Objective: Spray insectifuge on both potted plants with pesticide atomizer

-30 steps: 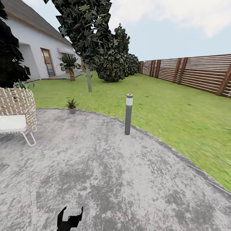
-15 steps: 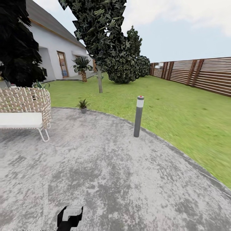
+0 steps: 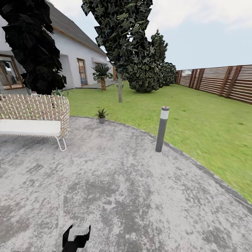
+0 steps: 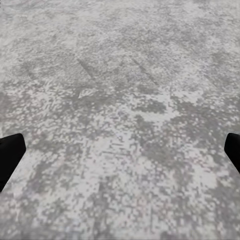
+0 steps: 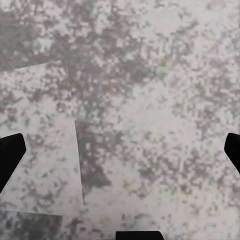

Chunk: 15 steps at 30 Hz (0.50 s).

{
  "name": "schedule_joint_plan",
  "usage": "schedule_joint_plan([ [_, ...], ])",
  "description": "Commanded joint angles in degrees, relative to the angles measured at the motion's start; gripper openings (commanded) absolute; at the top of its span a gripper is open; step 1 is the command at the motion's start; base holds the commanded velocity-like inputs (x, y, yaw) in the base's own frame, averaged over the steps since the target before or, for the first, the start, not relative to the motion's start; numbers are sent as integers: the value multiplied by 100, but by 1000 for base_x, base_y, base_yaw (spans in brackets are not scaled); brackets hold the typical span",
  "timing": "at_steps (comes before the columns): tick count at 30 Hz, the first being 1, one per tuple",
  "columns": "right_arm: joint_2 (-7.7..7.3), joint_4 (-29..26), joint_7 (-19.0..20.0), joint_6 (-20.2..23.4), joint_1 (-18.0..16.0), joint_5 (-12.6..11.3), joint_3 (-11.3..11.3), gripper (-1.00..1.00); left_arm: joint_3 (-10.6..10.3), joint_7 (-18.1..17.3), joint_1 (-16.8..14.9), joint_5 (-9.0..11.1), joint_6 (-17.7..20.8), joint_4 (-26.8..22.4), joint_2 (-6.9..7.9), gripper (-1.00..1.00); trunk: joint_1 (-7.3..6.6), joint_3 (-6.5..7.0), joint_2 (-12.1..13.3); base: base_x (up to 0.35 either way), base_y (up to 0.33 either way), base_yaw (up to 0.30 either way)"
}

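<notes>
potted plant [image 3: 102, 114] upright, leaves pointing up

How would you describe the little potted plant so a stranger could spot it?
Find the wicker seat on the grey paving. Beyond its far end, at the lawn's edge, sits the potted plant: a low green rosette in a tiny grey pot, far smaller than the grey bollard light.

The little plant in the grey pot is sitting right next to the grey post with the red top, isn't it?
No. The little potted plant stands well apart from the grey post, at the paving's edge, nearer the wicker seat. The head view shows it.
</notes>
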Motion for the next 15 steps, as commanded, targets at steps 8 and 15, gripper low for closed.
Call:
schedule_joint_plan([
  [8, 0, -8, 0, -2, -1, -4, -1, 100, 0, -1, -3, -2, -18, 4, -2, 100, 153, -129, -284, 0, 0, 17],
  [15, 0, -8, -4, -2, -1, -4, -1, 100, 0, -1, -3, -2, -18, 2, -3, 100, 153, -129, -284, 0, 0, 185],
])
